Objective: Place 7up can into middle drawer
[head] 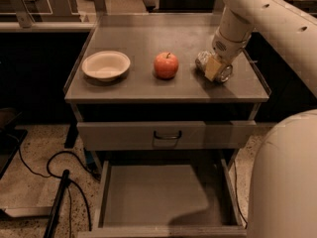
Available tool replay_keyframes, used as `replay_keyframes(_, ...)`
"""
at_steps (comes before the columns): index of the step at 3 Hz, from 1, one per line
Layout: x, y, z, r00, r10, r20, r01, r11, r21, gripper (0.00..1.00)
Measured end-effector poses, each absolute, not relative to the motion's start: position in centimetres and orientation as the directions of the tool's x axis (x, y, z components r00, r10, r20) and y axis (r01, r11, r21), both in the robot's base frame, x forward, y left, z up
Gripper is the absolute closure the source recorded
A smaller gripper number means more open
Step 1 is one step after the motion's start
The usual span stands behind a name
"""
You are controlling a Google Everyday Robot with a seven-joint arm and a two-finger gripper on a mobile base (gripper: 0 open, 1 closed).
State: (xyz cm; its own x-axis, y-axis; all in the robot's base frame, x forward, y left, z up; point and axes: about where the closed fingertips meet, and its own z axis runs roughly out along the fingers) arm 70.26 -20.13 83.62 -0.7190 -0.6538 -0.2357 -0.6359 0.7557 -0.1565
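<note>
**Q:** Grey steel cabinet top (138, 90), dim workshop behind. What sits on it?

**A:** Farthest to the left of the gripper (214, 67) is a white bowl (106, 65), upright and empty. Just to the gripper's left is a red apple (166, 65), stem up. The 7up can (225, 74) lies on its side on the right part of the top, shiny end toward the camera, directly under the gripper.

**Q:** Has the gripper got hold of it?

**A:** That cannot be told. The white arm (257, 9) comes down from the upper right and sets the gripper across the can's middle. Whether it has clamped on does not show. The can rests on the steel, not lifted.

**Q:** Why take it across the middle?

**A:** Probably because a can on its side rolls, and a hold across the body would stop that.

**Q:** And the destination?

**A:** The middle drawer (153, 195) stands pulled out below the gripper and to its left, with a bare floor. It was likely left open so the can can go straight in. Above it is a shut drawer front (124, 135) with a black handle (167, 135).

**Q:** What does the next move call for?

**A:** By the look of it, a firm hold and a lift. The can must then pass out over the top's front edge and down past the shut front, clear of the apple.
</note>
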Motion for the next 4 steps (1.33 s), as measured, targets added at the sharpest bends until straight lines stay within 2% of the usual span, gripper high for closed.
replay_keyframes(1, 70.3, -20.0, 84.1, -0.705, -0.659, -0.263, -0.646, 0.749, -0.147, 1.00)
replay_keyframes(2, 66.3, -23.1, 87.5, -0.661, -0.674, -0.329, -0.663, 0.730, -0.165, 1.00)
replay_keyframes(4, 62.2, -23.5, 87.4, -0.658, -0.686, -0.311, -0.678, 0.719, -0.154, 1.00)
